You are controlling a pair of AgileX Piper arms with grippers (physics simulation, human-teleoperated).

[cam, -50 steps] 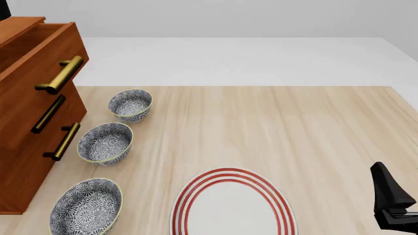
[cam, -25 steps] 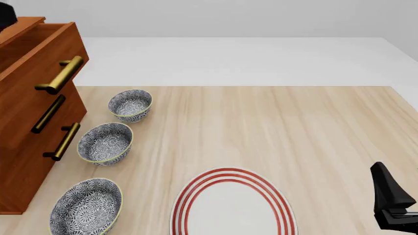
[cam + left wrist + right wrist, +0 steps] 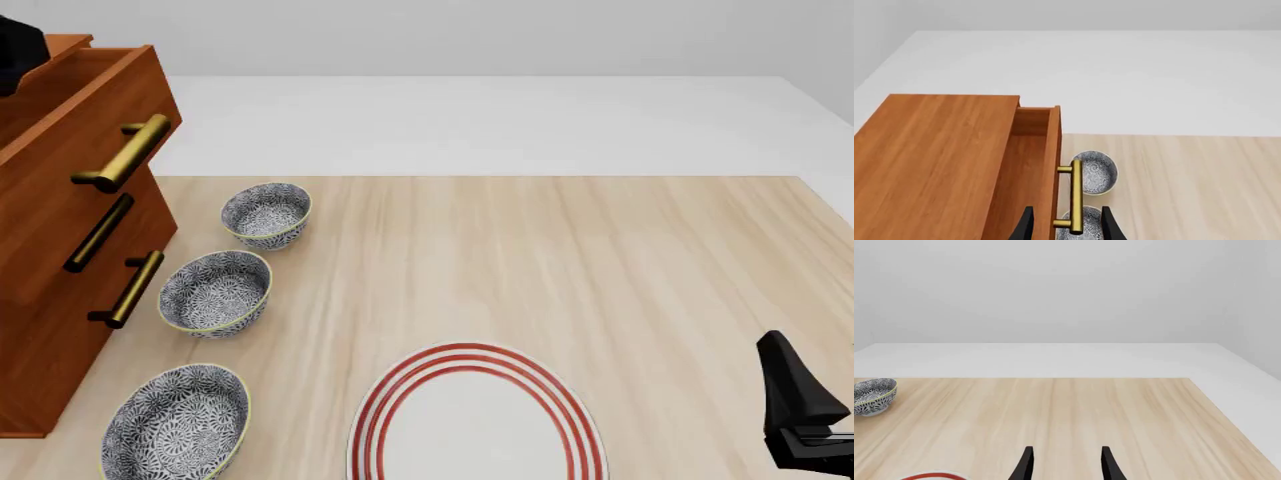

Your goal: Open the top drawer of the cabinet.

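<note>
Since half a second ago, the dark bulk of the left arm at the front view's upper left corner has come further into frame above the cabinet (image 3: 60, 230); bowls, plate and drawer lie unchanged.

Left gripper (image 3: 1063, 226): fingers (image 3: 1026, 227) apart, gripping nothing. The brass handle (image 3: 1075, 196) of the top drawer (image 3: 1034, 170) runs forward from the gap between the fingertips, its near end between them and touching neither; the drawer front edge lies just inside the one finger. The top drawer is pulled partway out of the cabinet's top, its open box showing.

The handle's long axis runs along the fingers' direction, level with the drawer front; the drawer faces the table side where three patterned bowls (image 3: 214, 290) stand.

Right gripper (image 3: 1064, 465): fingers apart, empty, over bare table (image 3: 1087, 415) well clear of the cabinet, near the red-ringed plate (image 3: 477, 420).
</note>
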